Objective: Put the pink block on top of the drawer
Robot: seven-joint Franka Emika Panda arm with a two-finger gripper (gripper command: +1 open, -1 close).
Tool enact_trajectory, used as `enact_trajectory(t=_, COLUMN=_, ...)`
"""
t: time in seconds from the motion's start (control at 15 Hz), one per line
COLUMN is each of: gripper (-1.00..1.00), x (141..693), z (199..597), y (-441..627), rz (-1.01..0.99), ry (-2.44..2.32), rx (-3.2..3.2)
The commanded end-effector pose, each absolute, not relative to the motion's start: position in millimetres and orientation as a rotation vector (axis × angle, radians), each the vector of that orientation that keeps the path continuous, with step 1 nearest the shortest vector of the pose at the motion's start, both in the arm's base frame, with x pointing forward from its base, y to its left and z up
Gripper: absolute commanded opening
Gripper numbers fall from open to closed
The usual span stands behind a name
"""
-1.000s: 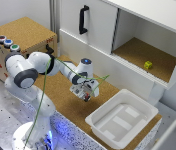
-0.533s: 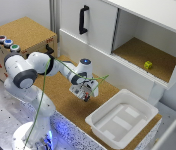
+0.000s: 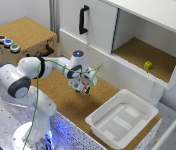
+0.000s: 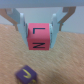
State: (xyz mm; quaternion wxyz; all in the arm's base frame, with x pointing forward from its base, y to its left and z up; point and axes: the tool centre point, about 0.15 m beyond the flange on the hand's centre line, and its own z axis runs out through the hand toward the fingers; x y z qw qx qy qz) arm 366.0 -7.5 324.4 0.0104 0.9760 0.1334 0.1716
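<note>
In the wrist view, the pink block [image 4: 40, 31], a reddish-pink cube with black letters on its face, sits between my two fingers, which press on its sides. My gripper [image 4: 40, 42] is shut on it and holds it above the cork surface. In the exterior view my gripper [image 3: 83, 86] hangs over the cork floor in front of the white cabinet; the block shows there as a small pink spot. The drawer [image 3: 23, 32], a light-wood box with a cork top, a black handle [image 3: 47, 51] and three round buttons [image 3: 8, 44], stands well off toward the exterior view's left.
A dark purple cube [image 4: 27, 75] lies on the cork below the gripper. A white tub [image 3: 122, 120] sits at the exterior view's lower right. The white cabinet [image 3: 95, 42] has an open compartment holding a yellow-green cube [image 3: 148, 65].
The gripper has risen slightly with the block in it; otherwise the scene looks the same.
</note>
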Motion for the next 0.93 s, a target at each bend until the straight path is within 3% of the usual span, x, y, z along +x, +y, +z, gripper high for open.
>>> enact_trajectory(t=0.0, gripper=-1.00, x=379.3, z=395.4, y=97.1, rz=0.352, ry=0.694, rx=2.962)
enact_trajectory(t=0.53, gripper=-1.00, x=385.4, z=468.5, y=280.5, rz=0.263, ry=1.342, rx=2.854)
enact_trajectory(t=0.87, gripper=-1.00, x=364.4, z=468.8, y=372.0, rz=0.077, ry=1.764, rx=2.587)
